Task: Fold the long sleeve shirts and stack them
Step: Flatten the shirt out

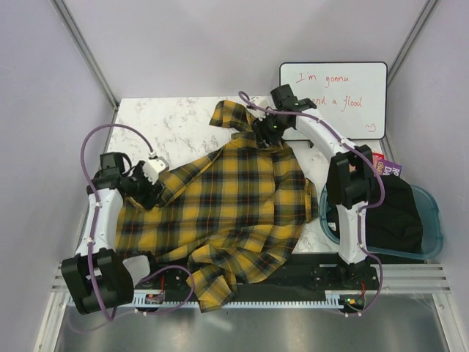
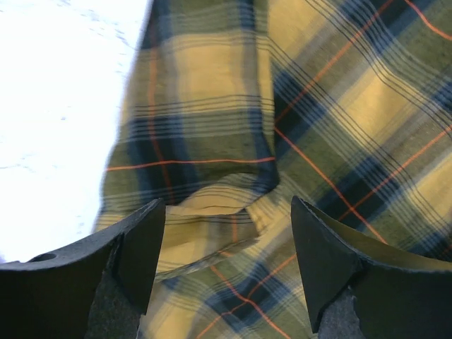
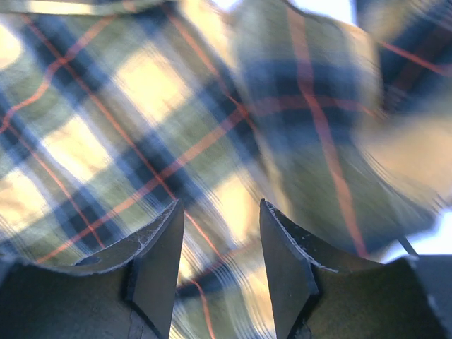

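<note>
- Top view: yellow-and-black plaid shirt (image 1: pixel 234 205) spread loosely over the middle of the frame, on the white marbled desk (image 1: pixel 168 125).
- Collar end bunched toward upper centre; one sleeve trailing off the lower edge of the desk at lower centre.
- Left claw (image 1: pixel 157 195) at centre left, right at the shirt's left border, pointing in toward the cloth.
- Right claw (image 1: pixel 265 130) at upper centre, held above the collar area, just below the loose flap of plaid.
- Whiteboard (image 1: pixel 333 99) with red handwriting at upper right, behind the right arm.
- Blue tub (image 1: pixel 432 235) at right, beside the desk, with dark cloth (image 1: pixel 396 216) inside.
- Left wrist view: left claw (image 2: pixel 227 212) spread wide, its two dark fingers (image 2: pixel 141 240) at lower left and lower right.
- A raised fold of the shirt (image 2: pixel 339 106) lying in the gap, touching neither finger as far as can be seen.
- Plaid filling centre and right; bare desk (image 2: pixel 56 106) bright at upper left, the shirt's edge running down beside it.
- Right wrist view: right claw (image 3: pixel 221 212) partly parted, a clear gap between its fingers (image 3: pixel 286 254) at the bottom of the frame.
- Shirt (image 3: pixel 141 106) filling nearly the whole view, blurred, with a folded flap at upper right.
- Nothing seen clamped; cloth close past the tips, contact impossible to judge through the blur.
</note>
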`<state>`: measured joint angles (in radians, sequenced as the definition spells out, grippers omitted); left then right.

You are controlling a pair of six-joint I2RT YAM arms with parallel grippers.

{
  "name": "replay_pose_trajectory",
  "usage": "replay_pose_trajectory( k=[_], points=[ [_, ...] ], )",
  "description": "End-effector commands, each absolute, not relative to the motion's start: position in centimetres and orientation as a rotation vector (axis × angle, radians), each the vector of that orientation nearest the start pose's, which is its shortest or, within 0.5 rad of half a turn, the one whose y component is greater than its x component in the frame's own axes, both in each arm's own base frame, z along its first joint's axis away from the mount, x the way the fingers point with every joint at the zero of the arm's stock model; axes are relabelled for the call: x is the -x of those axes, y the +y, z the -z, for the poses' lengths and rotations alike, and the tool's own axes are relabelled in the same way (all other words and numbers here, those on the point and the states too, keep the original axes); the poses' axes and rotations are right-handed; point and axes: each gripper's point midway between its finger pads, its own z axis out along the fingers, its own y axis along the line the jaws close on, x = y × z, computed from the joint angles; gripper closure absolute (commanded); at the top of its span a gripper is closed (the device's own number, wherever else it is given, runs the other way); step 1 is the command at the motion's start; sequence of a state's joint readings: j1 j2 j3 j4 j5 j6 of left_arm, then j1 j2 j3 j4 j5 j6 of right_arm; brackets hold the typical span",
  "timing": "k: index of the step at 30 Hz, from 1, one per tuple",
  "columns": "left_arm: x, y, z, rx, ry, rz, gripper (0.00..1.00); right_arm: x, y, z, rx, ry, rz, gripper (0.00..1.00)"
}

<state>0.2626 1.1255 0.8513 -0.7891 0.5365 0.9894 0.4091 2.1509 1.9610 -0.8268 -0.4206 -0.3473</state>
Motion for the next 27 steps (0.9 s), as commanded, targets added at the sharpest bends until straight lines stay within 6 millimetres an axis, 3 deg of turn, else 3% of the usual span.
replay_pose_trajectory(
  k=[1,6,10,12,13,14,16,17,18,19,20,22,23,25,26,27],
  points=[
    [-25.5,1.0,-9.7,-1.026,2.29,0.09,0.22,-44.5,22.0,-15.0,0.99,2.307,-0.536,0.45],
    [-25.4,1.1,-6.1,-1.14,2.316,-0.028,0.21,-43.9,19.9,-14.4,0.935,2.365,-0.566,0.44],
    [-26.4,1.9,-4.3,-1.207,2.332,-0.162,0.22,-43.2,19.5,-14.3,0.937,2.382,-0.576,0.45],
    [-27.8,2.1,-5.1,-1.186,2.316,-0.19,0.36,-43.1,19.4,-14.4,0.932,2.386,-0.572,0.45],
    [-28.5,2.4,-5.7,-1.162,2.314,-0.22,0.57,-43.2,19.2,-14.3,0.927,2.392,-0.551,0.46],
    [-30.2,2.7,-7.5,-1.123,2.282,-0.249,0.69,-43.4,19.0,-14.1,0.923,2.398,-0.543,0.45],
    [-31.9,3.6,-8.4,-1.039,2.307,-0.254,0.97,-43.8,18.8,-13.6,0.917,2.41,-0.519,0.46],
    [-34.0,4.2,-10.7,-0.989,2.27,-0.281,0.98,-43.9,18.8,-13.5,0.914,2.414,-0.516,0.46],
    [-34.8,5.2,-11.4,-0.927,2.281,-0.282,0.98,-44.3,18.9,-13.6,0.908,2.41,-0.512,0.47],
    [-35.9,5.7,-10.9,-0.909,2.309,-0.263,0.98,-44.5,19.0,-13.1,0.905,2.419,-0.514,0.47],
    [-37.8,6.4,-12.9,-0.868,2.271,-0.288,0.98,-44.8,19.1,-13.1,0.9,2.417,-0.513,0.48],
    [-39.9,7.8,-12.2,-0.809,2.305,-0.264,0.98,-45.5,19.3,-13.4,0.888,2.408,-0.518,0.49],
    [-41.7,8.6,-13.4,-0.778,2.284,-0.287,0.98,-45.6,19.6,-13.6,0.887,2.399,-0.531,0.49],
    [-43.9,10.9,-13.4,-0.693,2.295,-0.342,0.98,-46.0,19.8,-14.3,0.885,2.379,-0.534,0.49],
    [-45.8,12.4,-12.3,-0.649,2.314,-0.376,0.94,-46.0,19.9,-14.5,0.887,2.374,-0.534,0.49],
    [-46.6,14.0,-12.3,-0.563,2.326,-0.407,0.83,-46.0,19.9,-14.6,0.885,2.372,-0.535,0.49]
  ],
)
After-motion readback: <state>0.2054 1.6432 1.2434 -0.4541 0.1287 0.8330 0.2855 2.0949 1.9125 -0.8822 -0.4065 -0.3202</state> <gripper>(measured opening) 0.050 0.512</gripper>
